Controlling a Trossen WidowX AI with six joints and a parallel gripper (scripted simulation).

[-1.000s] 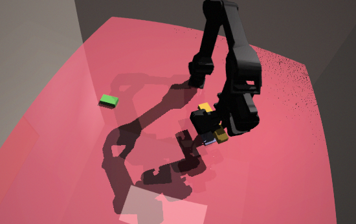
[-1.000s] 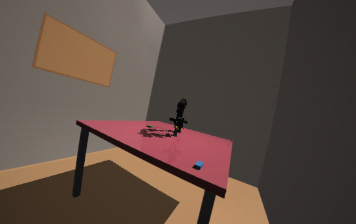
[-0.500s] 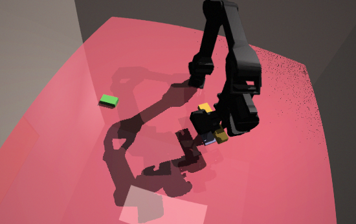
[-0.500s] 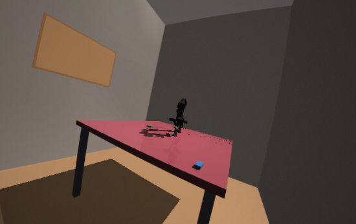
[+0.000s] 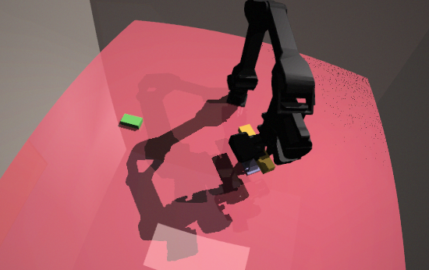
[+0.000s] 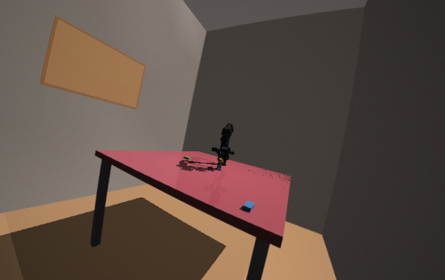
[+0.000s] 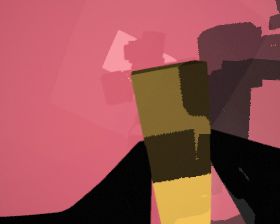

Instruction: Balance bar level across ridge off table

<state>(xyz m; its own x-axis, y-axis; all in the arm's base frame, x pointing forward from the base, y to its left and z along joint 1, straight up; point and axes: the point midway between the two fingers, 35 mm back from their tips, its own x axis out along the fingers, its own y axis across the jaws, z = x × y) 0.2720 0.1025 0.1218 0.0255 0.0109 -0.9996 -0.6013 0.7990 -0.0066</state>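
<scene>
The yellow bar (image 5: 266,164) (image 7: 171,105) is held between the fingers of my gripper (image 5: 259,147) (image 7: 175,142), which is shut on it near its middle. In the top view one end of the bar shows on each side of the fingers. The ridge (image 5: 252,168) (image 6: 219,167), pale blue-violet, stands on the table under the bar and is mostly hidden by the gripper and bar. Whether the bar touches the ridge cannot be told. The wrist view does not show the ridge.
A green block (image 5: 132,120) (image 6: 187,158) lies on the pink table (image 5: 338,187) (image 6: 144,163), off to one side of the arm. A blue block (image 6: 249,205) lies near the table's near corner in the exterior view. The arm's shadow falls across the table.
</scene>
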